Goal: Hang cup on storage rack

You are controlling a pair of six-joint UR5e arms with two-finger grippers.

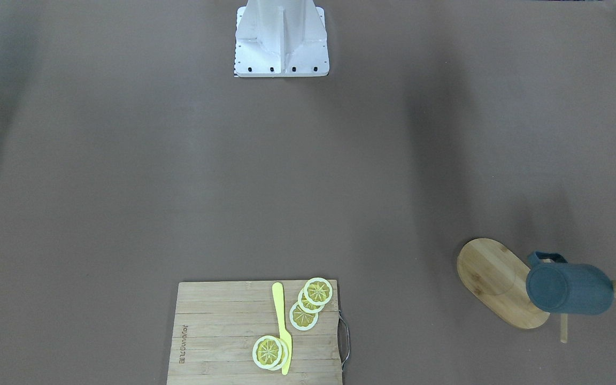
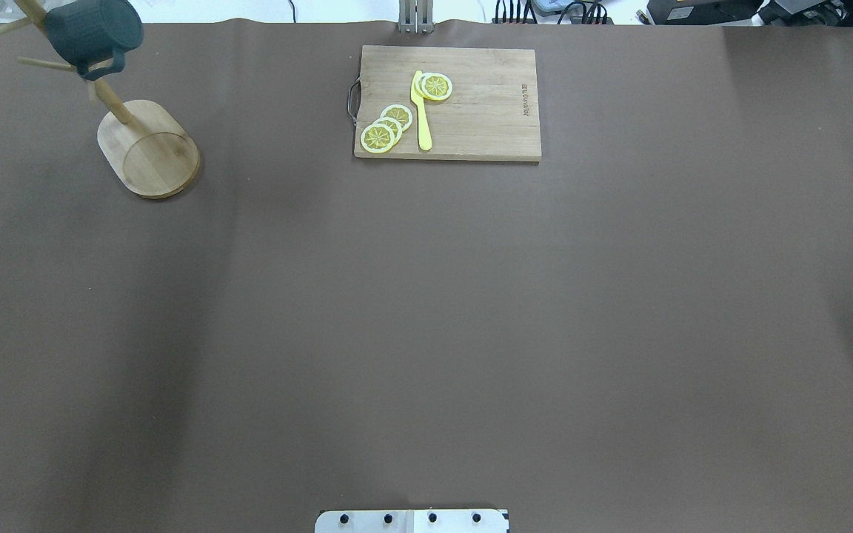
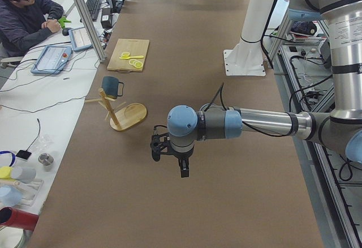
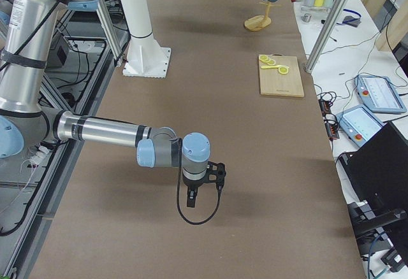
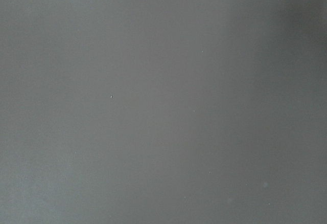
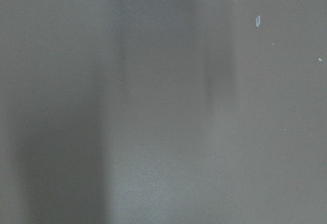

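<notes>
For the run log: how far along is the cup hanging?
Done, it seems: the cup hangs on a peg of the rack, off the table. Nothing is in hand: the left end effector and right end effector are far from the rack. Nothing visibly remains.

The slate-blue cup [image 2: 93, 29] hangs tipped on its side from a thin peg of the light bamboo rack [image 2: 149, 152], whose oval base lies flat in the overhead view's upper left corner.

Cutting board [image 2: 486, 118] lay at the operator-side edge of the table [image 2: 426, 311], bearing lemon slices [image 2: 378, 138] and a yellow knife [image 2: 423, 129].
</notes>
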